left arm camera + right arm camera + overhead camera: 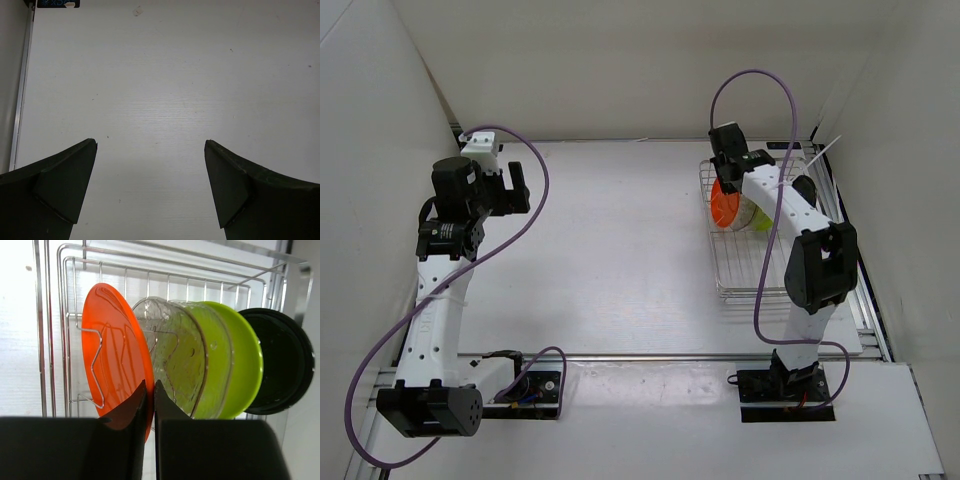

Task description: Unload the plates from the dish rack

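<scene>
– Jaws on both sides, how do they stand?

– On my feed the right gripper (149,386) is drawn narrow, a slit at most. The lower rim of the orange plate (112,350) runs down into that slit, so I read it as pinched on the rim. The left gripper (150,145) is spread wide over bare table (165,75), holding nothing, well apart from the work.

– And the plates?

– All five stand on edge in the dish rack (740,285), which sits on the right side of the table toward the back. From the right wrist they run in a row: orange, two clear plates (175,365) just beside it, the lime green plate (240,370), and the black plate (282,365) at the far end. Orange and clear look close enough to touch, though I cannot tell for sure.

– So where are we in the job?

– At the start, I'd say: first plate gripped, none unloaded yet.

– Next move?

– I'd want a lift along the plate's own plane, up until the rim is free of the rack's wires, before swinging toward open table. If I tilt it sideways early, it could drag a clear plate or catch a wire. The grip is on a thin, slick edge, so I'd go slowly and watch for slip.
</scene>
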